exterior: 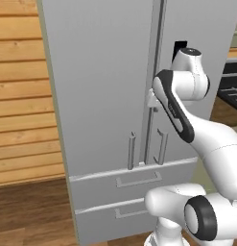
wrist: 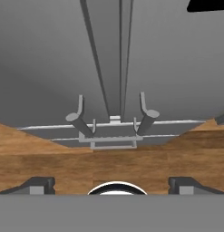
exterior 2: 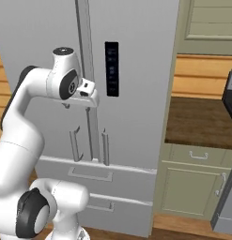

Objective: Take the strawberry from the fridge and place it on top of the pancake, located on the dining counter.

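Standing closed, the fridge [exterior: 105, 96] filled most of both base views, its two tall doors shut and meeting at a narrow seam, with a slim bar handle [exterior: 131, 151] on each side of it low down. Below the doors, two wide drawers [exterior: 134, 185] were also shut, each with a flat horizontal pull. Nothing inside could be seen, so the strawberry's place could not be told. A dark panel [exterior 2: 112, 69] sat on the right door; it carried small pale marks too fine to read, and no brand name showed anywhere.

The pincer [exterior 2: 91, 101] hung close in front of the door seam, above the handles, near the fridge face but not on either handle. In the hand view its two fingertips [wrist: 38, 183] stood far apart at the bottom corners, spread wide with nothing between them, looking down along the seam at both handles and the wooden floor [wrist: 109, 165].

To the right stood a dark-topped bench [exterior 2: 202, 122] on pale green cabinets.
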